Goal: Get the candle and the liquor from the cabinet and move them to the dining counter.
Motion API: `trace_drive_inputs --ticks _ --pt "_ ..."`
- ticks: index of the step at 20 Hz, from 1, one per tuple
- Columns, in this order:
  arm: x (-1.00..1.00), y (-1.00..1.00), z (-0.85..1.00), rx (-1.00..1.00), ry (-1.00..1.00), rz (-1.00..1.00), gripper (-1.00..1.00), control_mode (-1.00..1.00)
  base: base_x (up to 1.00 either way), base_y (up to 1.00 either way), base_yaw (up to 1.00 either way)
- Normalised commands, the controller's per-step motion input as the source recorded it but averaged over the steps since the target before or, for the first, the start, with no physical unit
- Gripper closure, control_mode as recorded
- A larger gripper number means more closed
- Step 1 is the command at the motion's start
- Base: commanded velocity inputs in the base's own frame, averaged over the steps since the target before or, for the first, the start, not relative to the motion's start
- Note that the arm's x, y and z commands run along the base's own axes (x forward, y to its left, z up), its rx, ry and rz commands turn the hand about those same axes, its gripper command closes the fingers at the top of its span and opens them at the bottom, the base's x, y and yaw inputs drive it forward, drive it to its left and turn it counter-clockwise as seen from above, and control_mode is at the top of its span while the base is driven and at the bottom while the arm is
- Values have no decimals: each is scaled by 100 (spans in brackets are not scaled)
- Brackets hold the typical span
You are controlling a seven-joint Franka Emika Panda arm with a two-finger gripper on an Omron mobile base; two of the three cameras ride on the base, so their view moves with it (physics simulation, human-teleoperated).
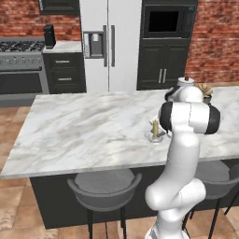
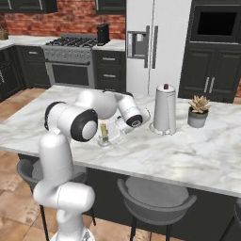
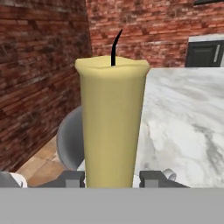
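pale-yellow candle upright on whitish saucer, on marble dining counter

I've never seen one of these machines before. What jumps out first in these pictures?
The big white arm bends over the long marble dining counter. Its claw is closed on a pale-yellow candle standing upright on the marble near the front edge. Farther along stand a tall white canister and a small potted plant.

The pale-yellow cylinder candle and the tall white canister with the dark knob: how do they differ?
The pale-yellow cylinder candle is short and slim; the tall white canister is much taller and wider. The candle sits between the hand's fingers; the canister stands free. Both stand upright on the white-grey marble counter.
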Motion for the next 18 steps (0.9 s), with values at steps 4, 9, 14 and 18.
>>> trace_drive_inputs --ticks 4,9,14,18 --pt "29 -5 -29 0 -3 0 100 -100 0 0 0" --pt "32 -3 -26 0 -4 0 100 -100 0 0 0" --pt "25 -1 -27 1 -2 2 100 -100 0 0 0" --pt "27 -3 -18 0 -6 2 100 -100 0 0 0"
